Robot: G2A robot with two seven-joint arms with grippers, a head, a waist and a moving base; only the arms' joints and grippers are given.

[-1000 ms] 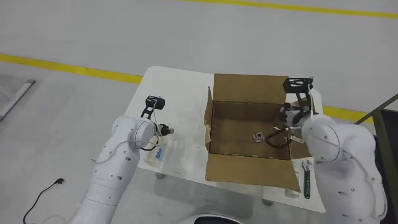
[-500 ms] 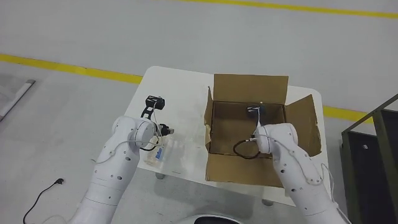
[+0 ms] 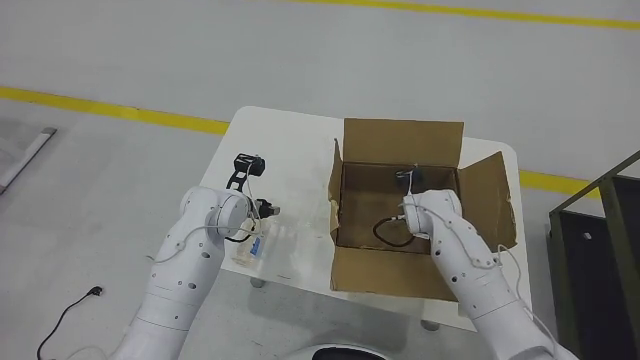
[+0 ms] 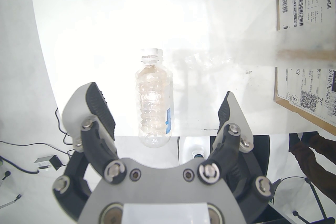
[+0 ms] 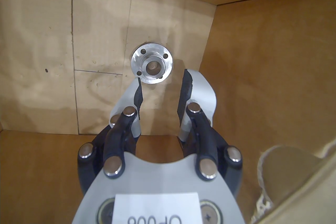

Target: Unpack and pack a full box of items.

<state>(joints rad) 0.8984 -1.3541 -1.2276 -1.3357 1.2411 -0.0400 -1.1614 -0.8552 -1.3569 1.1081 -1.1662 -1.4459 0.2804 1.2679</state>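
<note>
Fingers point(image 5: 202, 93) of right gripper point(image 5: 162, 76) sit slightly apart by a round 4-holed metal flange point(image 5: 151, 66) in cardboard box point(image 5: 262, 64).

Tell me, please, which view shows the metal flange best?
The right wrist view: the flange lies unobstructed on the box floor, before the open right claw. In the top view the arm covers it; the left wrist view faces the box's outside.

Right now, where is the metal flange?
In the right wrist view, the metal flange lies flat on the floor of the cardboard box, just beyond the open fingers of the right hand, near a side wall.
</note>
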